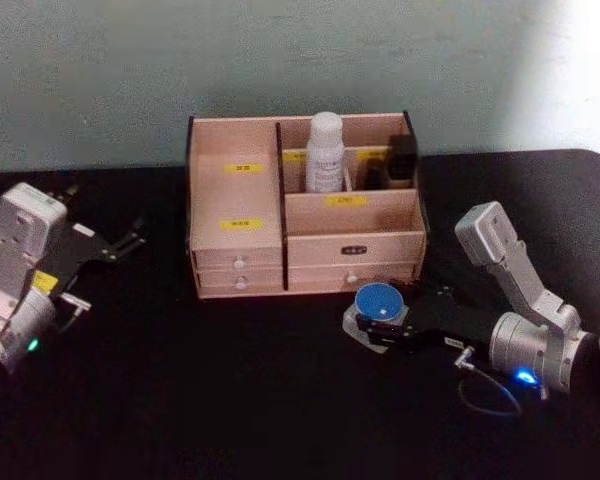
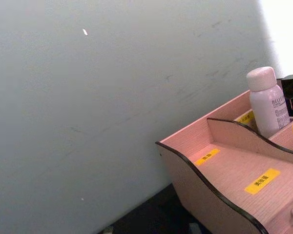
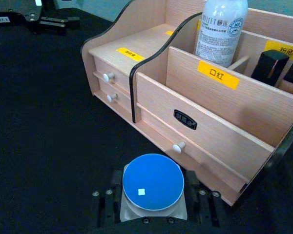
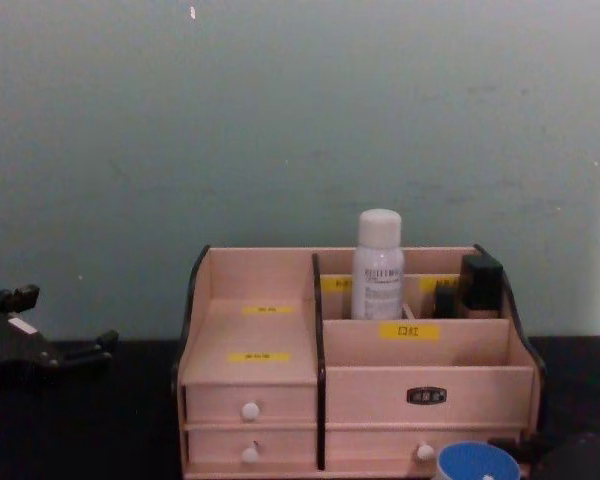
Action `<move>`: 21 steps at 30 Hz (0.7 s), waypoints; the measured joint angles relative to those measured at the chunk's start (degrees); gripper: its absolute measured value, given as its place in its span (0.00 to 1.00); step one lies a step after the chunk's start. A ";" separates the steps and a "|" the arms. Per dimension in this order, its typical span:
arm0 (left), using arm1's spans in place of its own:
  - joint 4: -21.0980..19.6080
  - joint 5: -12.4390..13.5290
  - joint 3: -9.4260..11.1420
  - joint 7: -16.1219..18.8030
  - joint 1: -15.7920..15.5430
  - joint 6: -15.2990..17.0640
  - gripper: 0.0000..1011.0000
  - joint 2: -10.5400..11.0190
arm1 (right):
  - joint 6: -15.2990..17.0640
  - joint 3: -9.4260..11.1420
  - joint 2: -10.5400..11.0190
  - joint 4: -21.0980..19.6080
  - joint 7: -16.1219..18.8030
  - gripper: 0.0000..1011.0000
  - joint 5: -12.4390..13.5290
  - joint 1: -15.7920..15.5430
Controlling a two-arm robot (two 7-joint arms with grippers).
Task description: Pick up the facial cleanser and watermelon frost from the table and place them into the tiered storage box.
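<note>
Cleanser (image 1: 325, 150) done: upright in box (image 1: 235, 200) rear compartment. Jar (image 1: 379, 301) still to go: down at counter (image 1: 230, 380) lvl, box's 5 o'clock, R end effector (image 1: 372, 318) closing round it. Remaining, prob: lift, place in box. L end effector (image 1: 120, 243) idle at 9 o'clock, fingers apart.

A plain pale grey-green wall (image 1: 130, 80) runs across the upper part of the head view, and faint scuffs and streaks show on it in the left wrist view. A small white fleck (image 4: 192, 12) marks it at the chest view's upper left. Bright light (image 1: 580, 60) washes the head view's upper right corner. Below lies a matte black table (image 1: 230, 400), whose far edge meets the wall.
</note>
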 joint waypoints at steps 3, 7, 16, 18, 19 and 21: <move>0.00 0.00 0.00 0.00 0.00 0.00 0.99 0.00 | 0.01 0.01 0.00 0.00 0.00 0.74 0.01 0.00; 0.00 0.00 0.00 0.00 0.00 0.00 0.99 0.00 | 0.01 0.04 0.00 0.00 0.00 0.71 0.01 0.00; 0.00 0.00 0.00 0.00 0.00 0.00 0.99 0.00 | 0.02 0.06 0.00 0.00 0.00 0.71 0.03 0.00; 0.00 0.00 0.00 0.00 0.00 0.00 0.99 0.00 | -0.05 0.35 0.12 -0.25 0.02 0.71 0.35 -0.28; 0.00 0.00 0.00 0.00 0.00 0.00 0.99 0.00 | -0.18 0.57 0.26 -0.65 0.06 0.71 0.63 -0.49; 0.00 0.00 0.00 0.00 -0.01 0.00 0.99 0.00 | -0.29 0.80 0.47 -1.17 0.13 0.71 0.90 -0.71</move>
